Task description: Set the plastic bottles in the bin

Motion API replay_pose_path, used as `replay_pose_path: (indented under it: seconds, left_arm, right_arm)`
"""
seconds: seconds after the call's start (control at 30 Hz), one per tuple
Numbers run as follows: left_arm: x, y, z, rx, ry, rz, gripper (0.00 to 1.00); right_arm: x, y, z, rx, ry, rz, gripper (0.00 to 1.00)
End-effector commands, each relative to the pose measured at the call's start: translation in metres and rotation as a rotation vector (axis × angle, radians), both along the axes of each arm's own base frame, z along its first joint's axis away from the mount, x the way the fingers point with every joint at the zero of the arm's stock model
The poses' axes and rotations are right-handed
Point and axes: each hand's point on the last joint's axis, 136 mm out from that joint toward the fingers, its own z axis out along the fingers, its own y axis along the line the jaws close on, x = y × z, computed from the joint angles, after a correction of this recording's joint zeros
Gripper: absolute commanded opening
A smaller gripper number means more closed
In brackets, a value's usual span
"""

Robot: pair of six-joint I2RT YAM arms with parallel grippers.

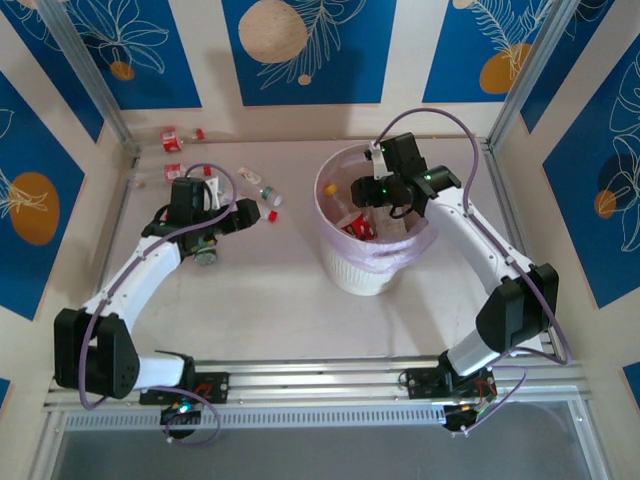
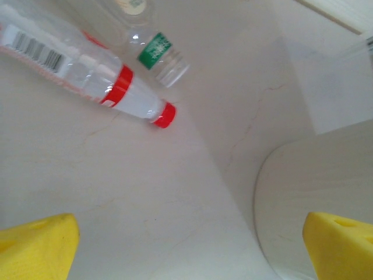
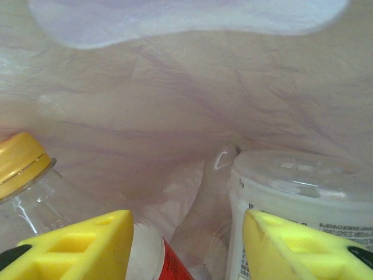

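My left gripper (image 1: 254, 214) hovers open above the table at the left, nothing between its yellow fingers (image 2: 35, 248). Just ahead of it lies a clear plastic bottle (image 2: 111, 87) with a red label and red cap (image 1: 272, 214), and beyond that a green-labelled bottle (image 2: 158, 55). More bottles (image 1: 171, 138) lie at the back left. The bin (image 1: 352, 272), a white ribbed basket with a pink bag, stands in the middle. My right gripper (image 1: 363, 192) is down inside it, its jaws apart. Beneath it lie a yellow-capped bottle (image 3: 29, 175) and a white-labelled tub (image 3: 297, 181); neither is gripped.
Pink bag wall (image 3: 175, 93) is close in front of the right gripper. Metal frame posts (image 1: 95, 90) and painted walls bound the table at the back and sides. A pale rounded shape (image 2: 315, 192) lies to the right of the left gripper.
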Motion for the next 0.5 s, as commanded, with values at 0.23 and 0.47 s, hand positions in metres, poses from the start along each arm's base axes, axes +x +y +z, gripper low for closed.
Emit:
replay_pose_path:
  seconds: [0.23, 0.47]
  left_arm:
    - [0.033, 0.116, -0.012, 0.215, 0.036, 0.368, 1.0]
    - [0.056, 0.183, -0.059, 0.202, 0.136, 0.559, 1.0]
  right_arm:
    - [-0.046, 0.004, 0.087, 0.189, -0.111, 0.069, 0.79]
    - [-0.072, -0.007, 0.088, 0.209, -0.102, 0.055, 0.83]
